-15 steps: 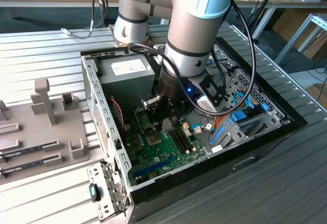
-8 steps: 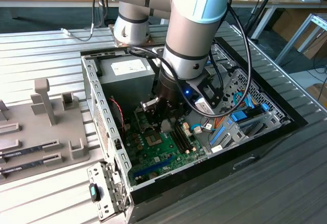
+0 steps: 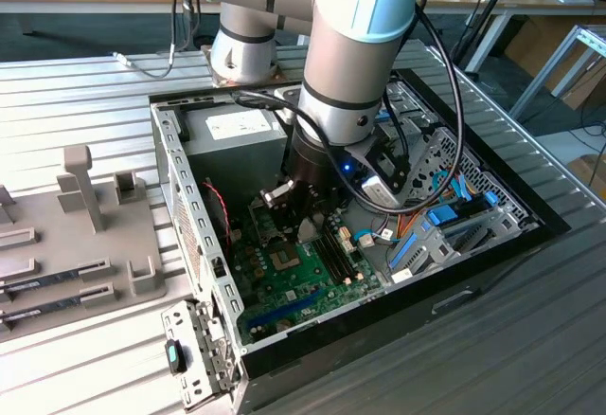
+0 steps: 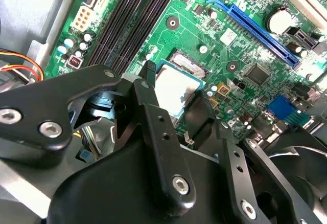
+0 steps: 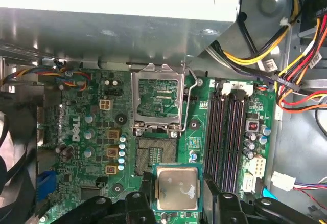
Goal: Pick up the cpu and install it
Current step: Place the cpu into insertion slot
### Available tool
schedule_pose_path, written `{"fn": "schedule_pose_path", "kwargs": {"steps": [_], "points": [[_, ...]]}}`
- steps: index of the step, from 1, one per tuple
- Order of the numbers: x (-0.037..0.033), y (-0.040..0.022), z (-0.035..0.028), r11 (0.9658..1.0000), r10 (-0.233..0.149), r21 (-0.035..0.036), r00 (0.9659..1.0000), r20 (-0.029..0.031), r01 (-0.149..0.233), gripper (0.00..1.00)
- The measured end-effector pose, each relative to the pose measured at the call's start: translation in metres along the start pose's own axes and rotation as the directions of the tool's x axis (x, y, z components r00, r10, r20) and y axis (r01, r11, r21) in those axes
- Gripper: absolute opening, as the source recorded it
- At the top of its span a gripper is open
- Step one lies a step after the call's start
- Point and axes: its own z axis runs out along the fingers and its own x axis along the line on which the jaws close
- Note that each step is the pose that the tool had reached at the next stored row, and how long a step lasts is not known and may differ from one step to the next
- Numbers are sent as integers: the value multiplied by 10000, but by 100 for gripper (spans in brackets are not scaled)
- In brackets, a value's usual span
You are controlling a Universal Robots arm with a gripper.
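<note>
First wrist view: fingers (image 5: 211,198) closed on opposite edges of the cpu (image 5: 177,188), held flat and top-up, presumably to match the open socket (image 5: 152,155) just ahead of the fingertips, hinged frame (image 5: 156,98) flipped up beyond.

One cpu (image 5: 177,188), one motherboard (image 5: 194,127) (green).

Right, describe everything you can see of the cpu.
The cpu is a small flat square chip with a dull silver-grey metal top, faintly smudged, and a thin green rim. It lies level, top up, clamped between the black fingers of the gripper, over the green motherboard close to the open socket.
</note>
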Motion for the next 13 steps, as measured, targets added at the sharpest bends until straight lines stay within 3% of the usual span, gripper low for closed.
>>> {"fn": "schedule_pose_path", "kwargs": {"steps": [4,9,13], "points": [[24,-2,2,10000,2,-7,10000,0,-2,47],[188,8,15,10000,1,-11,10000,0,-1,47],[255,16,43,10000,56,-11,10000,-4,-56,47]]}}
